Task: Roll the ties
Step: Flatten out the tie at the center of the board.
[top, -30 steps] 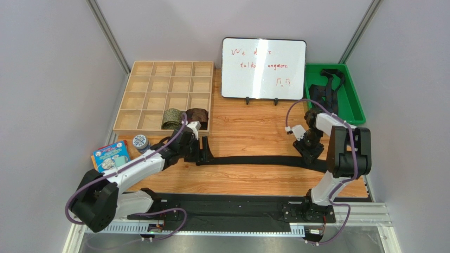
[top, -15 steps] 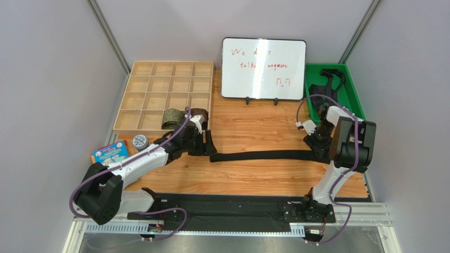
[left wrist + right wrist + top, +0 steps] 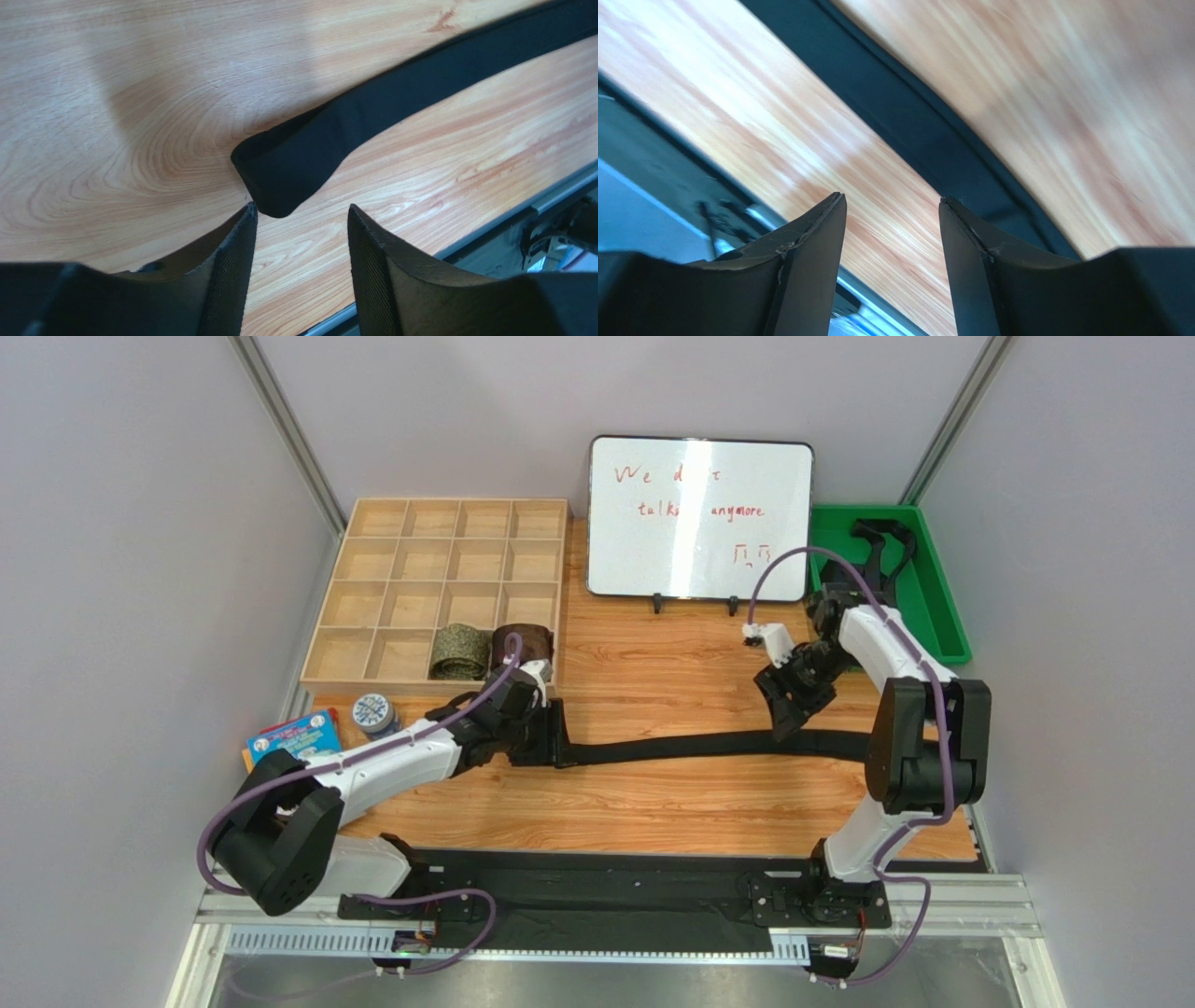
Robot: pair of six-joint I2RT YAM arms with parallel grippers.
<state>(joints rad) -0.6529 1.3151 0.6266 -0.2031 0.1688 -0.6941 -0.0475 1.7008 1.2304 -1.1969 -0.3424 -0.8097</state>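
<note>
Across the wooden table (image 3: 659,812), black tie (image 3: 701,746) lying left-to-right; folded end leftward

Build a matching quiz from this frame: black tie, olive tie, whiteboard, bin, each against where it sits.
1 black tie
2 olive tie
3 whiteboard
4 bin

A coiled in the tray
B upright at the back, middle
C flat across the table
D far right corner

Pairs: 1-C, 2-A, 3-B, 4-D
</note>
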